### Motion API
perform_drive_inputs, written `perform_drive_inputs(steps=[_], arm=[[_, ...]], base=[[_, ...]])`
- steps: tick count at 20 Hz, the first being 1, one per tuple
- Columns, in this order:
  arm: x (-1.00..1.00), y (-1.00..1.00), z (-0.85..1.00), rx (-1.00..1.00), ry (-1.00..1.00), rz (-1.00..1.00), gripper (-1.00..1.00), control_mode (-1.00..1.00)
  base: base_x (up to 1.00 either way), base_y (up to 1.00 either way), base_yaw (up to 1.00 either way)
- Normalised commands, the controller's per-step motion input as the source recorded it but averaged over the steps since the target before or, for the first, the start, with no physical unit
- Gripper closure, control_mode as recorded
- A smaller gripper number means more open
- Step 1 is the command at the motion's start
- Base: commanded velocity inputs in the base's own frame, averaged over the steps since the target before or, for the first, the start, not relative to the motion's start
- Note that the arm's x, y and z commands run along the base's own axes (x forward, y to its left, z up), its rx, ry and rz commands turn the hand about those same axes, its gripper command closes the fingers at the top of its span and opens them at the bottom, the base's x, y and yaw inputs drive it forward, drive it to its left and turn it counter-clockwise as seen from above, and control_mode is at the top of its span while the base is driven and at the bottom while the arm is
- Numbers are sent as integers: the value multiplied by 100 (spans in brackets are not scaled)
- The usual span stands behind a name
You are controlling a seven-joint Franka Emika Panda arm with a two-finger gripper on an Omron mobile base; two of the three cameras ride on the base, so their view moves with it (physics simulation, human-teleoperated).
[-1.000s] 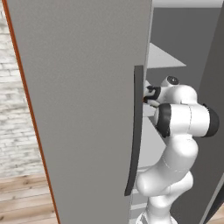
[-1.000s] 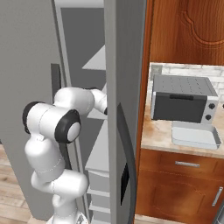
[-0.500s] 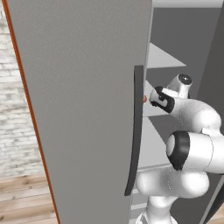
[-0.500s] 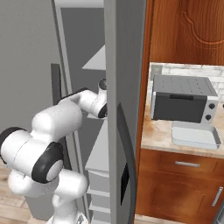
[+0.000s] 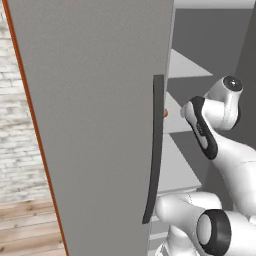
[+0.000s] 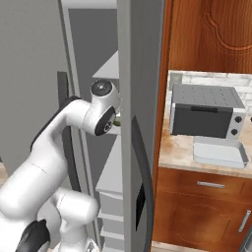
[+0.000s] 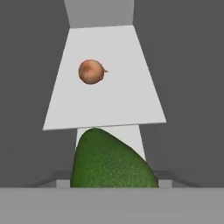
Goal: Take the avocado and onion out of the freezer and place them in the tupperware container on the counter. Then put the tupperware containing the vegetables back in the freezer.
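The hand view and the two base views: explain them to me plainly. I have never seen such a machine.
The machine is a white robot arm on a base that can drive, in a simulated kitchen. Two cameras ride on the base, behind the arm to its left and right. The third sits on the hand and looks along it.

The arm reaches into the open freezer. In the hand view, the onion lies on a pale shelf, and the avocado is very close in front of the camera. I cannot tell whether the hand grips it.

In the right base view, the tupperware container lies on the counter, in front of a toaster oven.
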Motion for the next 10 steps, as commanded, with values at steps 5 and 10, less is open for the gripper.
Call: perform_drive_inputs(steps=[5,10], arm=[[-100,41,76,0,-6,0,100,-100],[-100,53,91,0,0,0,100,-100]], base=[[0,0,0],[0,0,0]])
